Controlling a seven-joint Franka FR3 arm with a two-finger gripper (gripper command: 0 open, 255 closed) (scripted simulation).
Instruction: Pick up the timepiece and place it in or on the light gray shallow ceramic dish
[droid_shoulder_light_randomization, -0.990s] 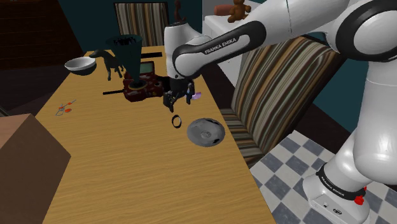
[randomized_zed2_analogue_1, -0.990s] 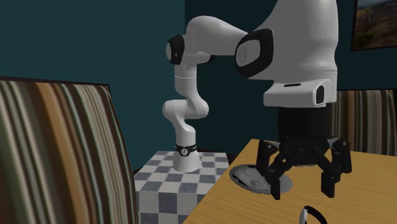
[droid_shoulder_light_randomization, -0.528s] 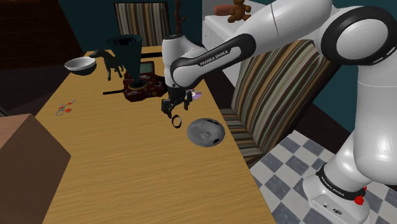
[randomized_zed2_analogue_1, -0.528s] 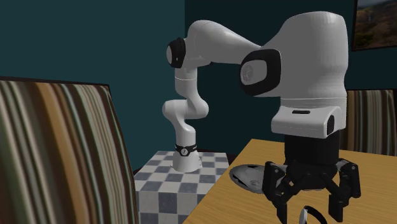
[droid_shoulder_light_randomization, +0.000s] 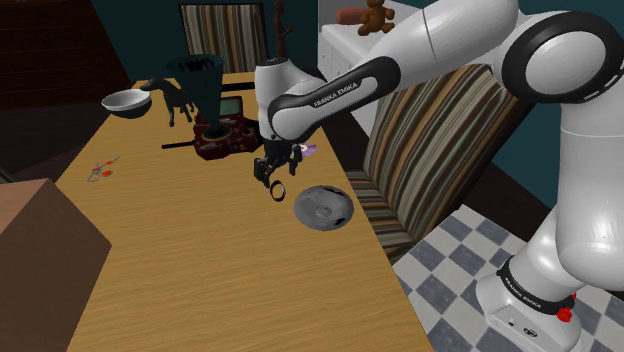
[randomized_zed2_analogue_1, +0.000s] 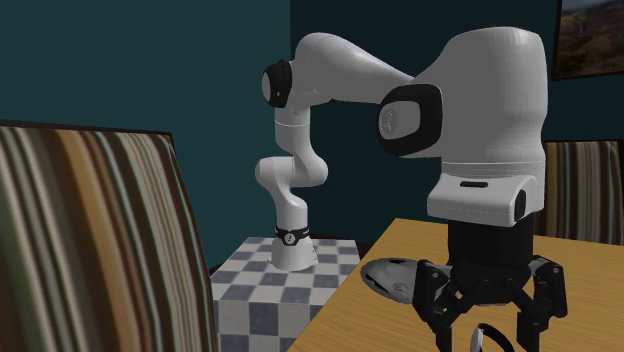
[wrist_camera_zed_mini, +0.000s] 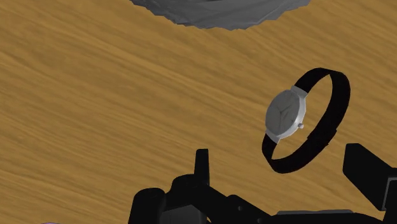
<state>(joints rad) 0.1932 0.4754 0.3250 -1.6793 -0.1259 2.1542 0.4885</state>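
Wristwatch (wrist_camera_zed_mini: 286, 114) stands on edge just ahead of my gripper (droid_shoulder_light_randomization: 272, 175), between its wide-open, empty fingers (wrist_camera_zed_mini: 201, 167) but nearer one, with the grey dish (wrist_camera_zed_mini: 216, 13) farther ahead.

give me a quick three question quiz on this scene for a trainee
1. True or false: the tool is shut on the watch.
2. What does the watch rest on? a) the wooden table b) a striped chair c) the floor
3. Fill in: in the shoulder view, the dish lies to the watch's ____.
Key: 1 false, the fingers stand open; 2 a; 3 right.
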